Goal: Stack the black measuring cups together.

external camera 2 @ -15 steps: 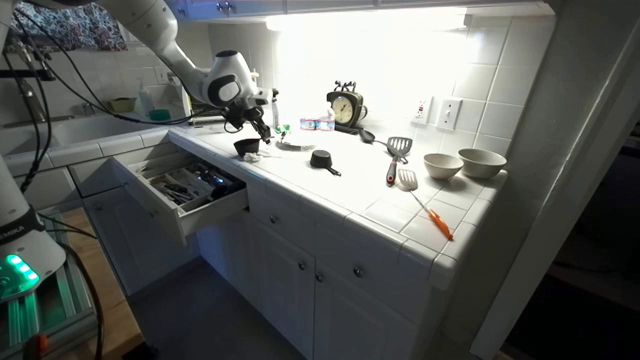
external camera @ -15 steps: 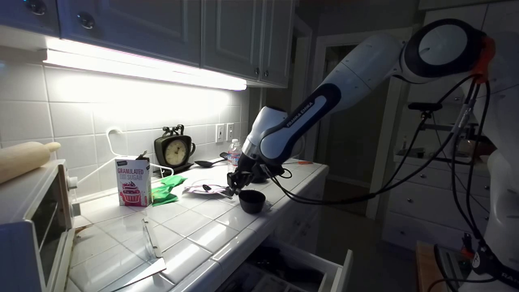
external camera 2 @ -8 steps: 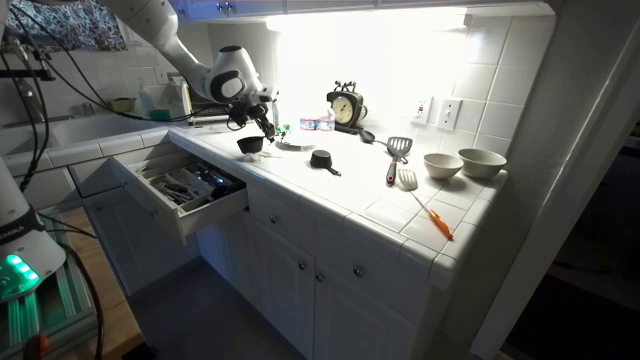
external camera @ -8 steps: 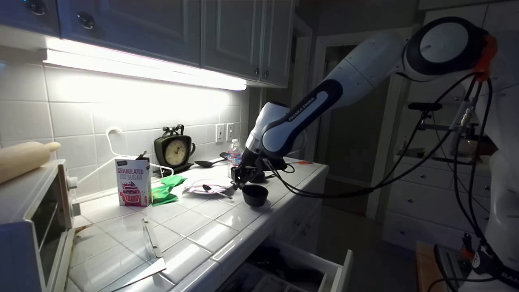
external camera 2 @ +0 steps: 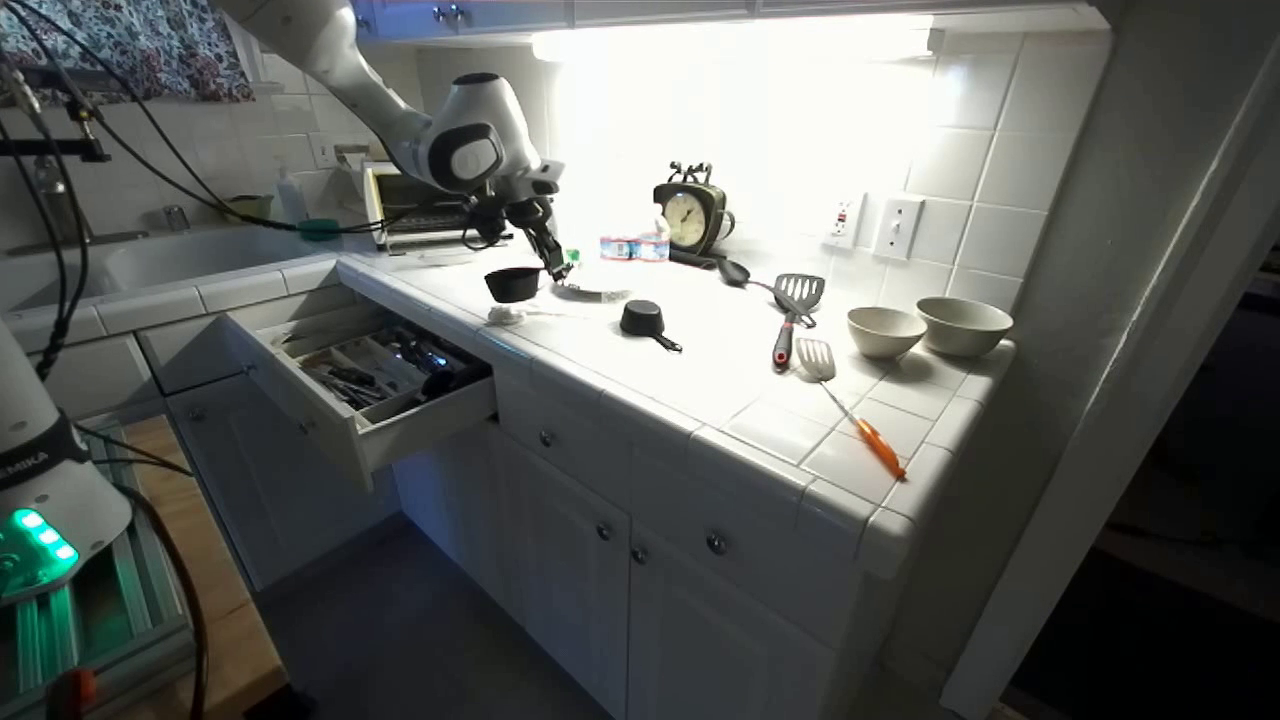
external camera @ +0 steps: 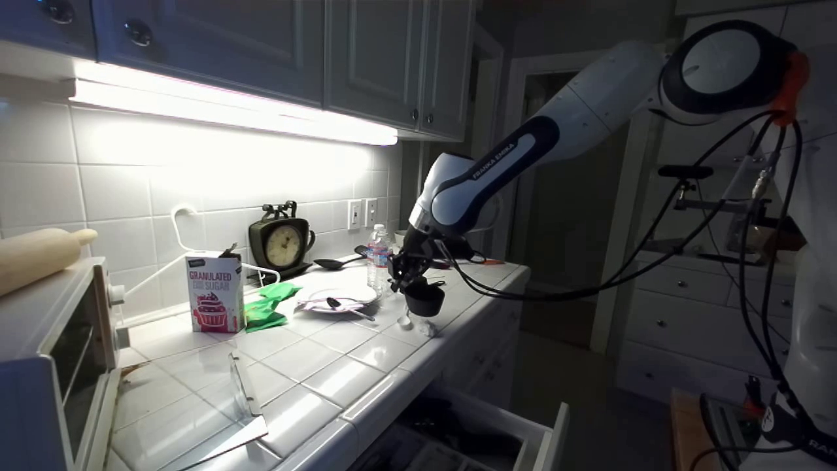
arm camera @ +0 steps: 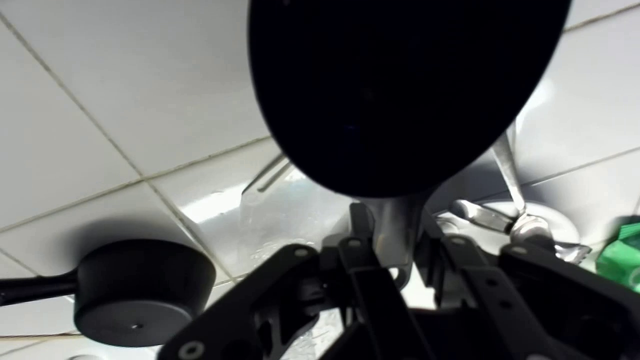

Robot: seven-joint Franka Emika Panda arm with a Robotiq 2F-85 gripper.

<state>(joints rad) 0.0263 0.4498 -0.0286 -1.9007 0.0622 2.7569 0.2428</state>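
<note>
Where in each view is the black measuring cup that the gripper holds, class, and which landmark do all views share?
In an exterior view: the held cup is below centre.
In an exterior view: the held cup is left of centre.
Wrist view: the held cup looms at top, right of centre.
Shared landmark: the green packet.

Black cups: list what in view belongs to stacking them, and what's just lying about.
For the job:
- held cup
- upturned cup
- tool

Lying about:
- sugar
- clock
- bottle
- bowls
- orange-handled spatula
- rolling pin
</note>
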